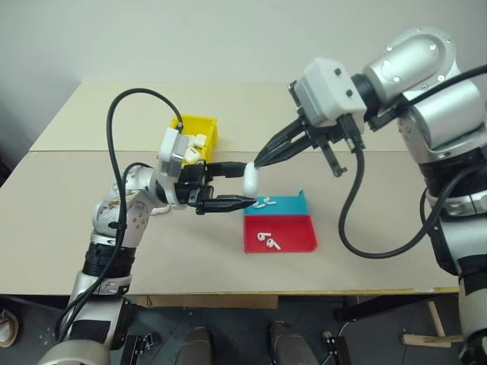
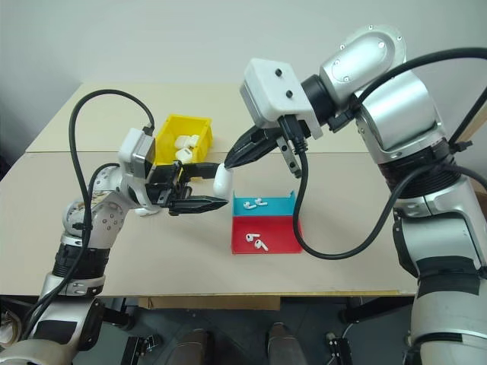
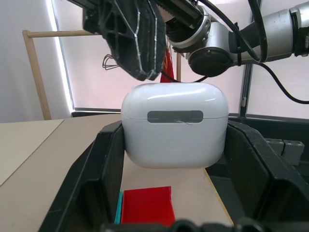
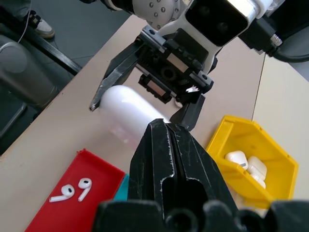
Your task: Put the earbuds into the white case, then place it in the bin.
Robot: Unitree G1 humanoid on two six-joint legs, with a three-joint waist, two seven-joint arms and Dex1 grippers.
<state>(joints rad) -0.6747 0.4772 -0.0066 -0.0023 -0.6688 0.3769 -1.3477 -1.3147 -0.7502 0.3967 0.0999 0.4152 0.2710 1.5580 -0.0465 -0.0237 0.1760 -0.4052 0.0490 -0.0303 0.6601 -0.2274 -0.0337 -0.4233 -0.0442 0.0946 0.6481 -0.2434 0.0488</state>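
Left eye view: at the near edge of the pale wooden desk (image 1: pixel 365 258), a flat red plastic tray (image 1: pixel 278 233) carries two tiny glossy white earbuds (image 1: pixel 268 240) with short stems, and the flat teal plastic tray (image 1: pixel 285 204) touching its far side carries two more white earbuds (image 1: pixel 264 203). Just to the left of the trays and raised above the desk, the left claw (image 1: pixel 245 185) pinches a small glossy white rounded plastic case (image 1: pixel 249 179) between its two black fingers, one on each side, with the lid down. The right claw (image 1: pixel 260 161) comes in from the upper right, angled downward, its two black fingers pressed together and their tips at the top of the case; whether they touch it cannot be told. Farther back and to the left, beyond the left claw, a small bright yellow open-top plastic bin (image 1: pixel 199 124) with raised walls sits on the desk holding several other white cases (image 1: pixel 195 146)
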